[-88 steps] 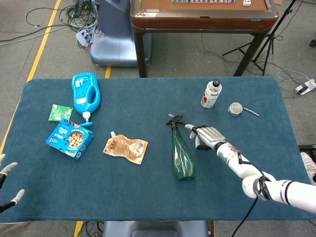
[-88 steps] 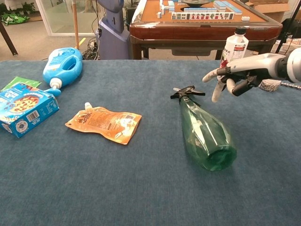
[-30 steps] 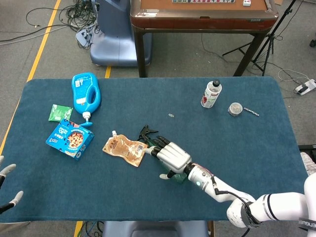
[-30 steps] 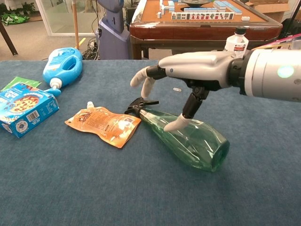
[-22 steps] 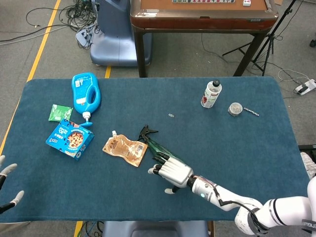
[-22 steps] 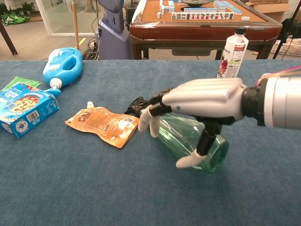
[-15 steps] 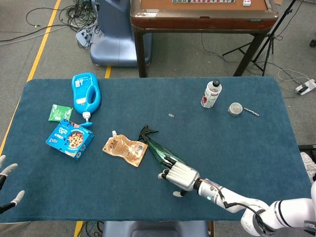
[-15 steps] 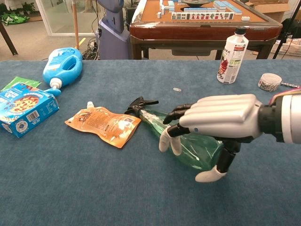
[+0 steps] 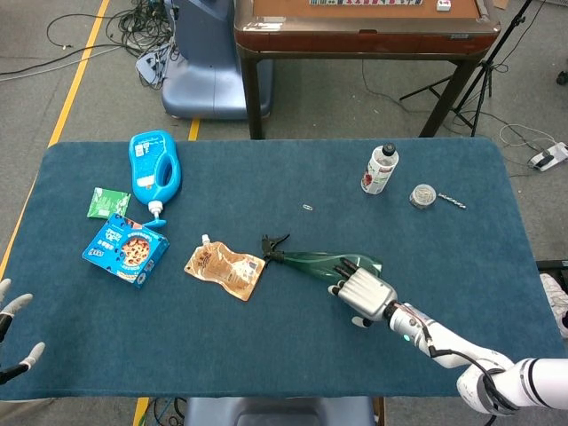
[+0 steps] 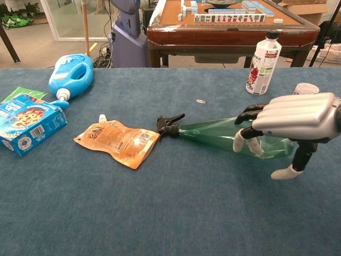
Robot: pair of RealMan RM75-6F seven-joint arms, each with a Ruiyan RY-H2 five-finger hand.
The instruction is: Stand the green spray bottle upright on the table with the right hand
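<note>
The green spray bottle (image 9: 324, 262) (image 10: 224, 136) lies on its side on the blue table (image 9: 266, 355), with its black nozzle pointing left toward an orange pouch. My right hand (image 9: 362, 293) (image 10: 290, 125) is cupped over the bottle's wide base end. Its fingers (image 10: 244, 140) drape across the top of the body, and the thumb (image 10: 286, 172) sits on the cloth on the near side, apart from the bottle. My left hand (image 9: 13, 344) hovers at the table's front left corner with fingers apart and nothing in it.
The orange pouch (image 9: 224, 266) (image 10: 120, 141) lies just left of the nozzle. A cookie box (image 9: 126, 248), green packet (image 9: 108, 202) and blue detergent jug (image 9: 155, 164) are at the left. A white bottle (image 9: 380, 169) (image 10: 264, 56) and small round jar (image 9: 423, 195) stand at the back right.
My right hand slid toward the bottle's base and moved right. The base swung right with it, so the bottle now lies across the table instead of diagonally.
</note>
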